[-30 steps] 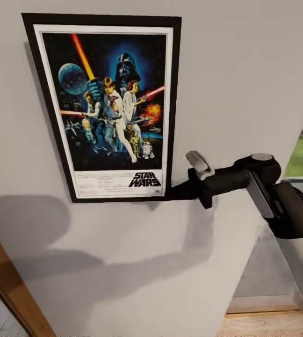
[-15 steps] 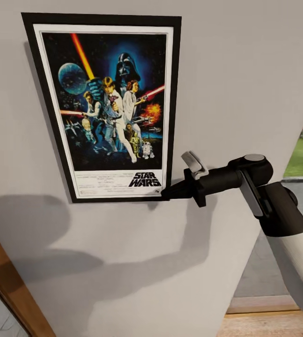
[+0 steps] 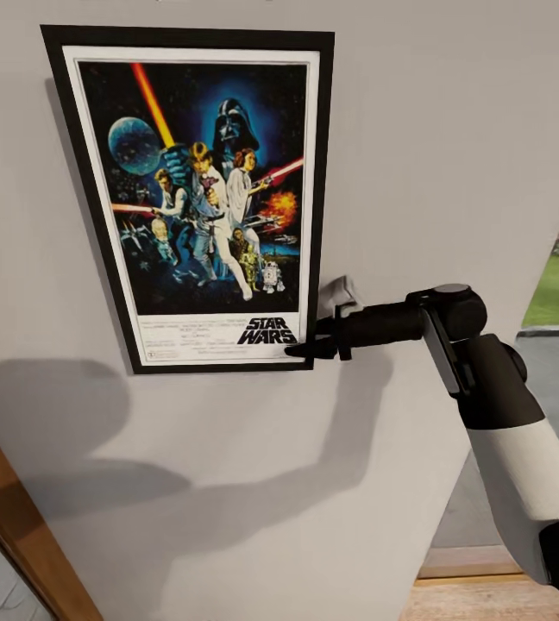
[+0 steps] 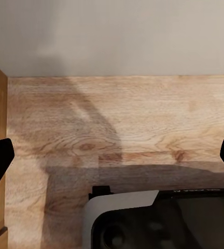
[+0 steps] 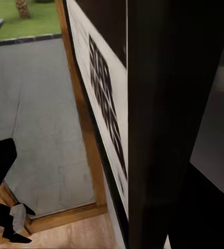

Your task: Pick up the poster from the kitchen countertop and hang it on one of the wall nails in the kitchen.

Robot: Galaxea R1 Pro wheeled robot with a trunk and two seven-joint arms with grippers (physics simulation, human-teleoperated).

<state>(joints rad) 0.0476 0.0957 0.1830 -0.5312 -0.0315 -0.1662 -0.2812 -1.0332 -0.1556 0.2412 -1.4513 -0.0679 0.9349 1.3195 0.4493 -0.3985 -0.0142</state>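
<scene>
Right gripper [image 3: 301, 349]: black fingers spread open around the lower right corner of the black-framed, white-bordered rectangular Star Wars poster [image 3: 197, 194]. Poster extends up and left from the gripper, upright, flat against the plain pale grey wall [image 3: 452, 121]. Left gripper [image 4: 112, 155]: jaws spread wide, nothing between them, light wood-grain floor [image 4: 143, 124] beyond.

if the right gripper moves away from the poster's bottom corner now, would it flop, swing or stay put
The poster probably stays stiff: its black frame edges look straight, with no sag. The right gripper is open at the lower corner and grips nothing, so the poster should stay put. Whether a nail carries it cannot be told; none is visible above it.
</scene>
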